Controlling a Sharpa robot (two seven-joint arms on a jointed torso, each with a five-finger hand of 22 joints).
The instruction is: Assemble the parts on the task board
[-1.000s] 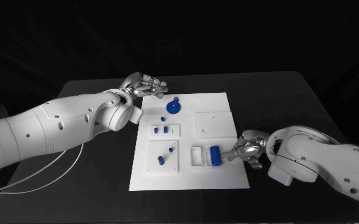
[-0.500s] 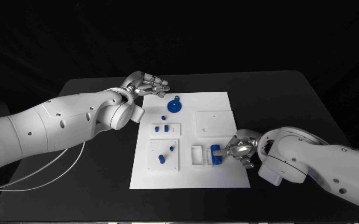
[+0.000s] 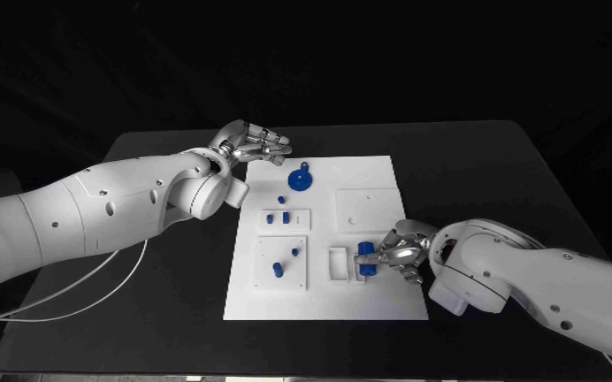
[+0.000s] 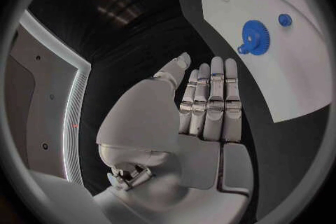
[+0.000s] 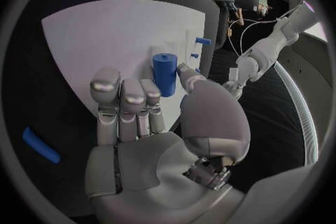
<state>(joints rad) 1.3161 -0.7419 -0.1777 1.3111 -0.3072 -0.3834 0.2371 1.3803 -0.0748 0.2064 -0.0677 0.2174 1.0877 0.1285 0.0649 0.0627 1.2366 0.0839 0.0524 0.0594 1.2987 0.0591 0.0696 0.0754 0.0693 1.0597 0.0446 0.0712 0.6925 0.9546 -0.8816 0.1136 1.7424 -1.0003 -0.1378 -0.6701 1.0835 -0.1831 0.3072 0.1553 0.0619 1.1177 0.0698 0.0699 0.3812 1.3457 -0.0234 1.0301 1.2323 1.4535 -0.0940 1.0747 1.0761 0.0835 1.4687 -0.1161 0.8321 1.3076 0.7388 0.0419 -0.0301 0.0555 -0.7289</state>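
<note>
The white task board [image 3: 372,304] lies mid-table. My right hand [image 3: 398,255] reaches over its right edge and pinches a blue cylinder [image 3: 365,258] between thumb and fingers. In the right wrist view the cylinder [image 5: 164,73] lies on its side on the board [image 5: 105,28], just past my fingertips [image 5: 125,95]. A blue gear [image 3: 297,179] lies on the board's far part, and the left wrist view shows that gear [image 4: 255,39] too. Small blue pegs [image 3: 279,269] stand in the left-hand plates. My left hand [image 3: 253,145] hovers off the board's far left corner, fingers straight, holding nothing.
An empty white slot holder [image 3: 337,264] sits just left of the cylinder. A square white plate [image 3: 363,207] lies on the board's right side. A loose blue piece [image 5: 38,145] shows on the dark surface beside my right hand. White cables [image 3: 77,298] trail at the table's left.
My right hand has moved left over the board's edge and stayed closed at the blue cylinder, which still lies flat. The left hand has stayed in place.
</note>
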